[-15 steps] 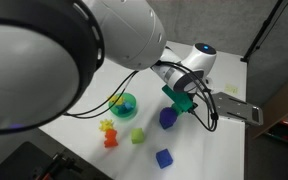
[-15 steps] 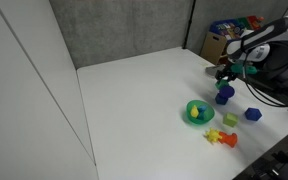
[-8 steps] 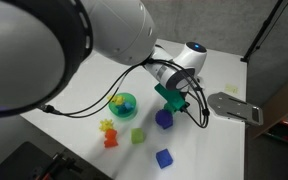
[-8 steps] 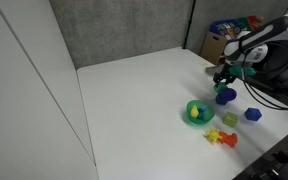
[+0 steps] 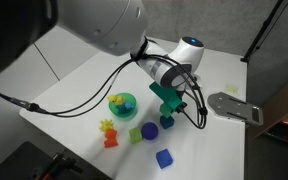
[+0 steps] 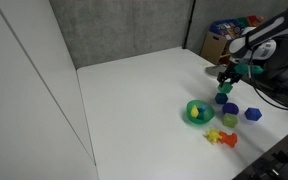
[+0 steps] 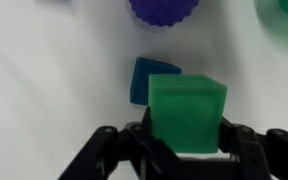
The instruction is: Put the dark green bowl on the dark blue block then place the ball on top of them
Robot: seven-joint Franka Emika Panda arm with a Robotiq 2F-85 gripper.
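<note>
My gripper (image 7: pixel 187 138) is shut on the dark green bowl (image 7: pixel 187 108), a boxy green piece, and holds it above the table. It also shows in both exterior views (image 5: pixel 168 100) (image 6: pixel 230 74). The dark blue block (image 7: pixel 141 78) lies on the table just beyond the held piece, partly hidden by it. A dark purple bumpy round piece (image 7: pixel 164 8) sits farther out. A yellow toy (image 5: pixel 117 100) rests in a lighter green bowl (image 5: pixel 125 106).
A light green block (image 5: pixel 137 134), a blue block (image 5: pixel 163 158) and a red and yellow toy (image 5: pixel 109 133) lie near the table's front. A grey device (image 5: pixel 234 107) sits at the table's edge. Cables hang from the arm.
My gripper has carried the green piece a little sideways, still above the dark shapes. The wrist has turned a little. The grip has not changed.
</note>
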